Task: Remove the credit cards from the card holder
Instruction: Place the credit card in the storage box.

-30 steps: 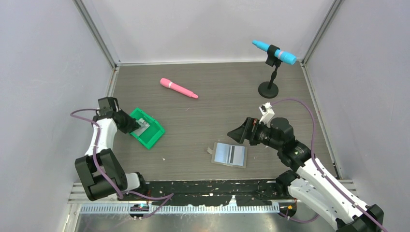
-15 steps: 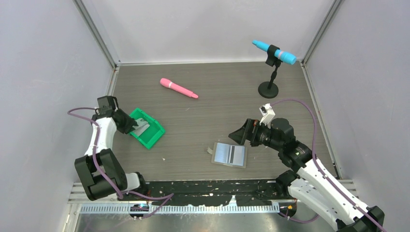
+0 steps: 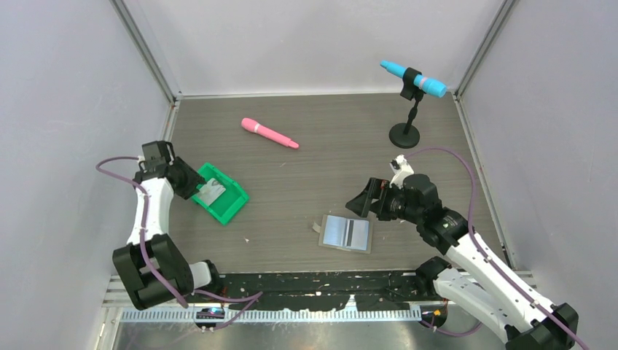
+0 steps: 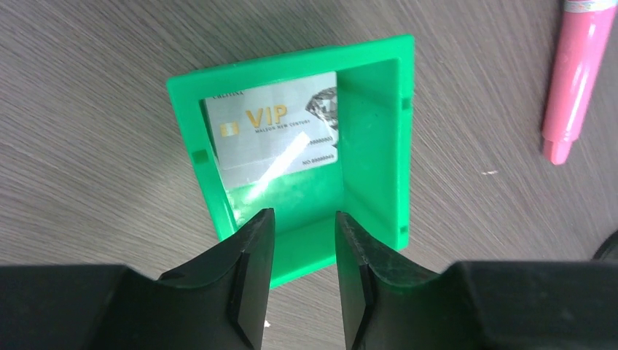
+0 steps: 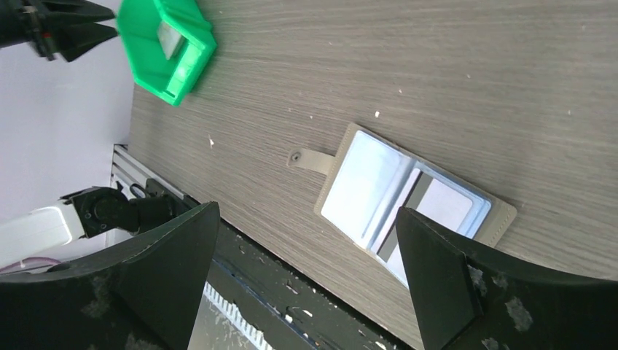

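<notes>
The grey card holder point(image 3: 347, 232) lies open on the table, its pale blue pockets up; it also shows in the right wrist view point(image 5: 412, 200). A pale card with a dark stripe point(image 5: 444, 204) sits in one pocket. One whitish credit card printed "VIP" point(image 4: 273, 131) lies flat in the green tray point(image 4: 372, 146), also seen from above point(image 3: 212, 192). My left gripper point(image 4: 304, 219) is open and empty, just off the tray's near-left edge point(image 3: 194, 187). My right gripper point(image 5: 306, 211) is wide open and empty, above and behind the card holder point(image 3: 357, 204).
A pink microphone point(image 3: 270, 133) lies at the back middle and shows in the left wrist view point(image 4: 576, 73). A blue microphone point(image 3: 412, 79) is clipped on a black stand point(image 3: 404, 135) at the back right. Grey walls close three sides.
My left gripper has risen slightly and opened a little, and the card now lies free in the tray. The right gripper has shifted slightly.
</notes>
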### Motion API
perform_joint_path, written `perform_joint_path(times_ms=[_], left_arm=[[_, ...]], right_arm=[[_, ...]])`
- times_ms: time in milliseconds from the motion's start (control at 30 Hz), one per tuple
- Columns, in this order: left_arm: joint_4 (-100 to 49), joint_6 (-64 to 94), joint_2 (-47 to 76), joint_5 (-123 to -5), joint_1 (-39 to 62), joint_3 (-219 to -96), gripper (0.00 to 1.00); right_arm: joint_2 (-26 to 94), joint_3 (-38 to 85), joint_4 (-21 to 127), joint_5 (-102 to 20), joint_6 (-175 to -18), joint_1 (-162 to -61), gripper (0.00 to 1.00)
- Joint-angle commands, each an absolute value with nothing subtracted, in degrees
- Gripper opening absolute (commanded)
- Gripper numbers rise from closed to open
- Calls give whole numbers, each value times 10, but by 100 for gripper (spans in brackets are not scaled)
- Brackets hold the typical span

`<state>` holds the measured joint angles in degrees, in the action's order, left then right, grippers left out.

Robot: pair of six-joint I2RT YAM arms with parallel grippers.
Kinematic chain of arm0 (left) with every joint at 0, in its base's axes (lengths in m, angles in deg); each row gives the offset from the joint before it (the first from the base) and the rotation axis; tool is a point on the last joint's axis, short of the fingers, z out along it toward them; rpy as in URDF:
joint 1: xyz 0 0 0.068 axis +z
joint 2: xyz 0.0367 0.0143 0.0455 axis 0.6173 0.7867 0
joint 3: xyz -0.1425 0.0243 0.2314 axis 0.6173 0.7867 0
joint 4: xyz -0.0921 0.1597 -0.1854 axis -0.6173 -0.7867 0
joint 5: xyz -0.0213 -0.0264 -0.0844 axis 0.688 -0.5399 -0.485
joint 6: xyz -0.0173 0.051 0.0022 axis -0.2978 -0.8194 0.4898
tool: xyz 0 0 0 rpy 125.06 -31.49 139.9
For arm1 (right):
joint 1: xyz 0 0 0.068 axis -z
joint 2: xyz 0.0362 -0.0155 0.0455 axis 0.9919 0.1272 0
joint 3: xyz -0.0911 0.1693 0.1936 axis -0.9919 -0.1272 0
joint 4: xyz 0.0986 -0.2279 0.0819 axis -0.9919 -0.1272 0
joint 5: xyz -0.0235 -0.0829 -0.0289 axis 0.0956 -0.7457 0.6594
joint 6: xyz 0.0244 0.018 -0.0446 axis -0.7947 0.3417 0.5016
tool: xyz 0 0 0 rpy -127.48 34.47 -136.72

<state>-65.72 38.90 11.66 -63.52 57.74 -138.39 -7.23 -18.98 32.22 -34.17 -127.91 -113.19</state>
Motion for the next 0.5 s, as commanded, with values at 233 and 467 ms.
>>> perform_joint_path(times_ms=[233, 467], left_arm=[[-680, 337, -31, -760, 513, -1360, 38], [-655, 367, -97, -783, 356, -1313, 39]], right_arm=[[-7, -185, 320, -317, -1314, -1129, 84], [38, -205, 316, -310, -1323, -1129, 61]])
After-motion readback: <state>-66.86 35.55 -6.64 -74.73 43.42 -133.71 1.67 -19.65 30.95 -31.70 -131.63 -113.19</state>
